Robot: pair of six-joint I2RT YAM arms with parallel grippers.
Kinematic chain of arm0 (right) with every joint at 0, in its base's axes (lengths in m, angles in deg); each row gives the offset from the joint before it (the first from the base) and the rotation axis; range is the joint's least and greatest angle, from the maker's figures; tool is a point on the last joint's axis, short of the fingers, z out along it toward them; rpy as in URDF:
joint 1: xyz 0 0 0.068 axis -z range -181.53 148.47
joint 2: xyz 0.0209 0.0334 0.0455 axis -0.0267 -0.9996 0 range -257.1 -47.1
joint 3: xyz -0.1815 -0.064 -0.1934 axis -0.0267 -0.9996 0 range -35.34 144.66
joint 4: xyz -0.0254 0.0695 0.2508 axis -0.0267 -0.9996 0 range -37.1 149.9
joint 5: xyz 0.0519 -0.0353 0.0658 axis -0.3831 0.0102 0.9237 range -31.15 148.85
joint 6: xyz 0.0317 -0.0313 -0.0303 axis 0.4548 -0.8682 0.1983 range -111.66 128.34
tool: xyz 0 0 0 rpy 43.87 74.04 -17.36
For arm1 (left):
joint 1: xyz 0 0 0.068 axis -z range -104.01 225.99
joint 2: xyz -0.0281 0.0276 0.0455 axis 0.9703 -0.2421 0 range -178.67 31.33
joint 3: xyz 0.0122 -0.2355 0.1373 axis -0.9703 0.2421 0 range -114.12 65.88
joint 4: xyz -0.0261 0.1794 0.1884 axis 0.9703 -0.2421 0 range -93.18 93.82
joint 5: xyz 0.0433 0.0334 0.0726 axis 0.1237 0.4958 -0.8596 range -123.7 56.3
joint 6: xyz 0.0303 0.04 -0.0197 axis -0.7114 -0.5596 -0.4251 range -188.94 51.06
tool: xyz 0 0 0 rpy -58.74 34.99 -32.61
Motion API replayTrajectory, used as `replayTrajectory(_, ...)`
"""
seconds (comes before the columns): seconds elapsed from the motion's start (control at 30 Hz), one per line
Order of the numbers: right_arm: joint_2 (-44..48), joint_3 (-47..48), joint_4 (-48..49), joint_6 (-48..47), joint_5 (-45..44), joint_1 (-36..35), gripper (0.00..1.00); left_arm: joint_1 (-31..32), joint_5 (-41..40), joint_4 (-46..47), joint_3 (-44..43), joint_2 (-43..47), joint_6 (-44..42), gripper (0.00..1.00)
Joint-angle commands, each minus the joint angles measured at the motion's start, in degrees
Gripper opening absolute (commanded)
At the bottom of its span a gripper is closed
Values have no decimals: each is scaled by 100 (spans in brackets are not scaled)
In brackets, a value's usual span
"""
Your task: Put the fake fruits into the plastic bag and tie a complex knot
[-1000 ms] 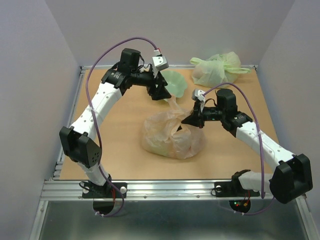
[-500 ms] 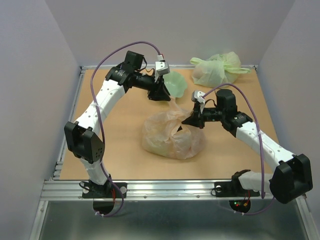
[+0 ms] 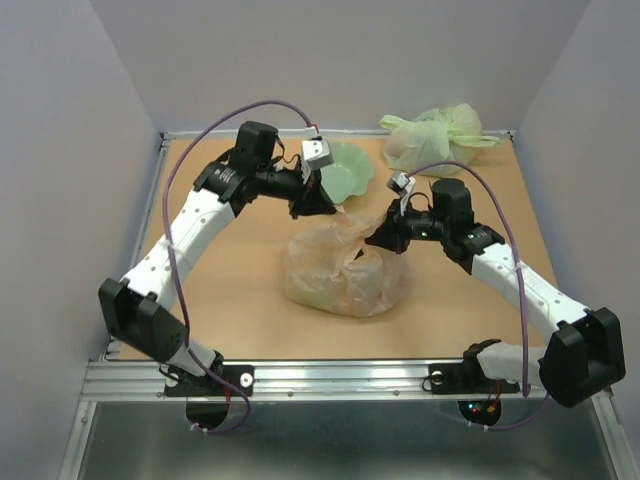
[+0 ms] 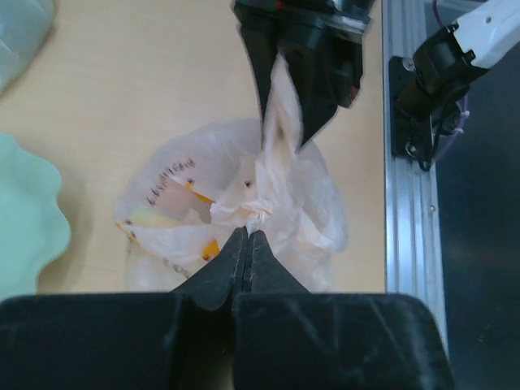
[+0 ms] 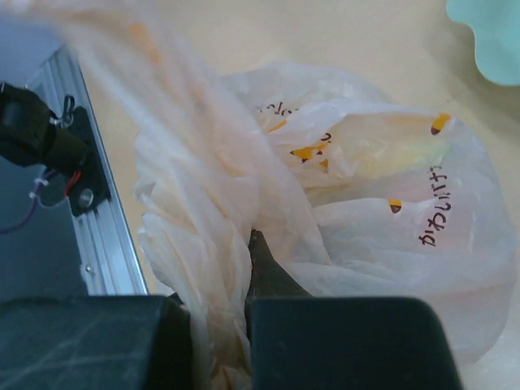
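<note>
Over plastic bag (image 3: 340, 280), L gripper (image 4: 248, 237) pinches one handle strand, R gripper (image 3: 376, 241) the other; strands meet betw. them, R gripper lower and nearer the bag.

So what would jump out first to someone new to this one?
The crinkly whitish bag mid-table, with both claws meeting over it. The left claw is shut on a twisted bunch of its plastic, and the right claw pinches a strip stretched up from it. Behind them, a pale green bowl sits by the left claw, and a knotted green bag lies at the far right edge.
</note>
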Motion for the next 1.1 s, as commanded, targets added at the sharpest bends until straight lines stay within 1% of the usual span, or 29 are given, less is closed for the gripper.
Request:
replayTrajectory(0.0,-25,182,229,1400,-602,-55,0,750,-1294,1245,902,1386,1189,0)
replayTrajectory(0.03,-42,182,256,1498,-647,-55,0,937,-1602,1394,1331,1520,1566,0)
replayTrajectory(0.07,-34,182,283,1595,-682,-55,0,1147,-2180,1692,1535,1652,1813,0)
replayTrajectory(0.1,-51,173,353,1779,-752,-46,0,1419,-2438,1825,1703,1792,2068,0)
replayTrajectory(0.13,-69,190,379,1850,-770,-64,0,1578,-2989,2044,1983,1820,2558,0)
replayTrajectory(0.2,-78,217,441,2113,-805,-55,0,1860,-3432,2125,2213,1812,2808,0)
replayTrajectory(0.23,-86,226,493,2193,-797,-64,0,2175,-3616,2152,2344,1724,2878,0)
replayTrajectory(0.33,-78,252,564,2431,-849,-55,0,2677,-4494,2380,2512,1408,2984,0)
replayTrajectory(0.53,168,199,573,2510,-963,-64,0,2872,-5322,2512,2636,600,3204,0)
replayTrajectory(0.6,247,147,573,2571,-937,-64,0,2872,-5866,2512,2653,293,3292,0)
replayTrajectory(0.67,344,42,573,2580,-946,-55,0,2820,-6384,2538,2680,177,3362,0)
replayTrajectory(0.77,537,-117,573,2624,-929,-55,0,2732,-6685,2801,2864,150,3494,0)
replayTrajectory(0.83,590,-275,678,2826,-806,-55,0,2688,-6782,2916,2961,142,3573,0)
replayTrajectory(0.9,669,-415,941,3167,-683,-64,0,2609,-6704,3249,3066,159,3748,0)
replayTrajectory(0.93,687,-607,1194,3282,-560,-64,1,2452,-6625,3364,3223,211,3836,0)
replayTrajectory(0.97,704,-688,1336,3527,-507,-55,0,2354,-6180,3835,3329,255,3994,0)
replayTrajectory(1.0,713,-932,1668,3669,-402,-72,0,2197,-5993,4039,3495,325,4091,0)
replayTrajectory(1.03,713,-1048,1889,3827,-349,-81,0,2152,-5530,4459,3575,344,4222,0)
replayTrajectory(1.07,696,-1188,2126,4116,-305,-99,0,2117,-5378,4611,3628,352,4311,0)
